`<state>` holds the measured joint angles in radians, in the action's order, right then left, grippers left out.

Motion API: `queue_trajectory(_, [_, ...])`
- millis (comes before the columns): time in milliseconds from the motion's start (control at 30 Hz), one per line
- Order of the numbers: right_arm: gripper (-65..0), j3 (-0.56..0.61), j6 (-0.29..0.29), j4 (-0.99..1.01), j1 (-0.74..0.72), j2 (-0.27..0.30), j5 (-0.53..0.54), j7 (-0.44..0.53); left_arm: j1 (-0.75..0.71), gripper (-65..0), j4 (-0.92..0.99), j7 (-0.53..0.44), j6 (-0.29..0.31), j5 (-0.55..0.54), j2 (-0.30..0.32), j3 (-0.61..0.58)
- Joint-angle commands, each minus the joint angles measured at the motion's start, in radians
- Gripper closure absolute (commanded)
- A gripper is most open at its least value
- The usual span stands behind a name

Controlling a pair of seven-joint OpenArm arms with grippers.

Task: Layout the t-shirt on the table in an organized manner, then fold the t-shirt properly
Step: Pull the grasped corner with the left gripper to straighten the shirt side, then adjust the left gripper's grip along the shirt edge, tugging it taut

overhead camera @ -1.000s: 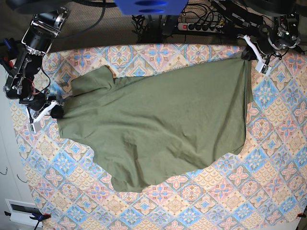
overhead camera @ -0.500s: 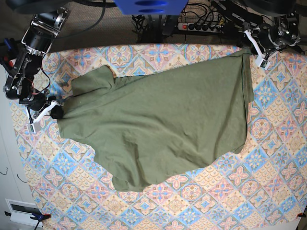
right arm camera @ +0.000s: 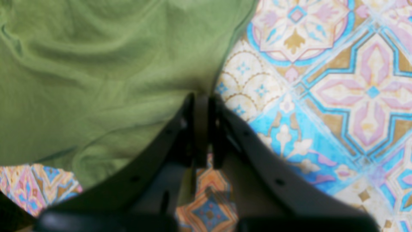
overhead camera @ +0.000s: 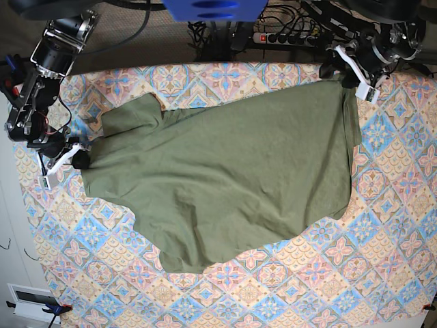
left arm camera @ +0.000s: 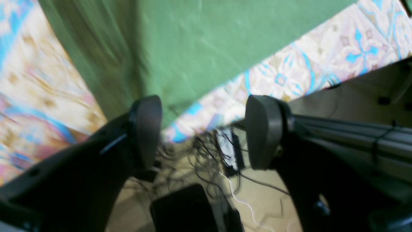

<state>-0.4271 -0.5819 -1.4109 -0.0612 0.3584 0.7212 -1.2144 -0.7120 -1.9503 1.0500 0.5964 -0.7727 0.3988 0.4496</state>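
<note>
The left hand stands with its two pads spread wide and nothing between them, hanging over the far edge of the table just beside the corner of the t-shirt; in the left wrist view the green cloth ends close to one pad and cables on the floor show through the gap. The right hand is pressed together on the edge of the t-shirt at its other end, with a thin fold of green cloth pinched between the pads, so I judge that it holds the shirt. The t-shirt lies across the middle of the table, mostly spread but slanted, with one sleeve bunched near the right hand and the near edge curved and uneven, so I judge that the laying-out step is not finished. To do this step well, the left hand should come down again on the shirt's corner only after it is squarely over the cloth, taking one layer and a little of it; the right hand should keep its pinch, so that the two hands can pull gently away from each other and make the cloth flat. The pull should be slow and low over the table, since a high lift may fold the cloth under itself; the far corner is also close to the table's edge and could slide off.
</note>
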Motion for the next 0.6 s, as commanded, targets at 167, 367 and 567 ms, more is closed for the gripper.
queue_trajectory(167, [-1.1, -0.003, -0.005, -0.017, -0.018, 0.021, 0.021, 0.02, 0.074, -40.2, -0.021, -0.014, 0.003, -0.024, -0.037, -0.001])
queue_trajectory(367, [-1.1, -0.003, -0.005, -0.02, -0.016, 0.021, 0.021, 0.018, 0.177, -40.2, 0.151, -0.015, 0.003, 0.085, -0.076, -0.001])
queue_trajectory(567, [-1.1, -0.003, -0.005, -0.02, -0.018, 0.021, 0.021, 0.018, 0.191, -40.1, 0.2, -0.024, 0.003, 0.157, -0.051, 0.027])
